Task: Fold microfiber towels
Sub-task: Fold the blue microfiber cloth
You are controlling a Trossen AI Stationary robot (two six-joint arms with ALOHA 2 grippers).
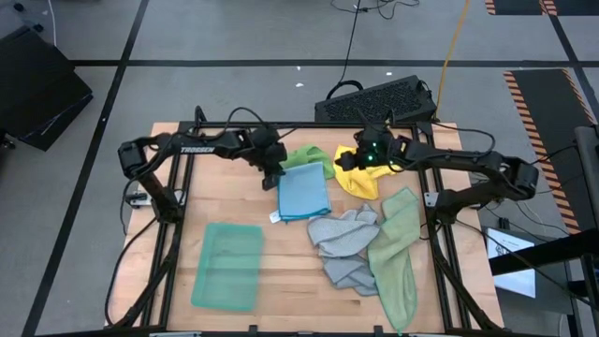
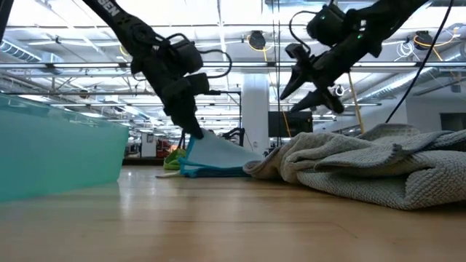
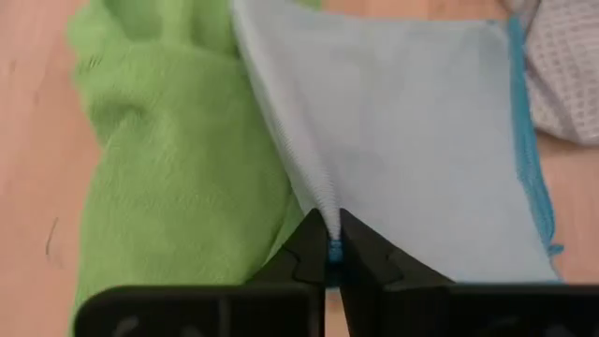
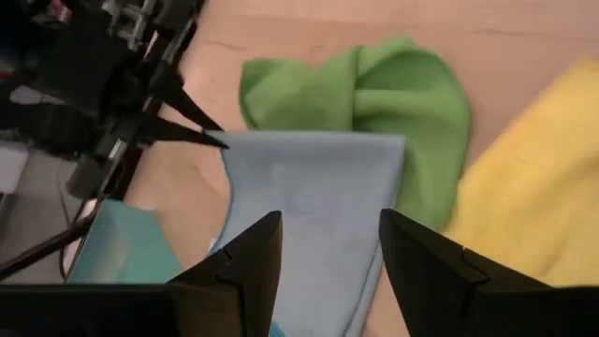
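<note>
Pinched light blue towel point(image 3: 412, 150) corner, peaked between left end effector point(image 3: 332, 245) fingers.

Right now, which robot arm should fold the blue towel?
Probably the left. The left gripper is pinched shut on the light blue towel corner, while the right gripper hangs open above it.

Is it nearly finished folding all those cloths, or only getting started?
Early on, it seems. A teal plastic bin sits near the front left. The left gripper has its fingers shut on a corner of the light blue towel, while the right gripper hovers open above it. The bright green towel, yellow towel, grey towel and sage towel lie crumpled.
</note>
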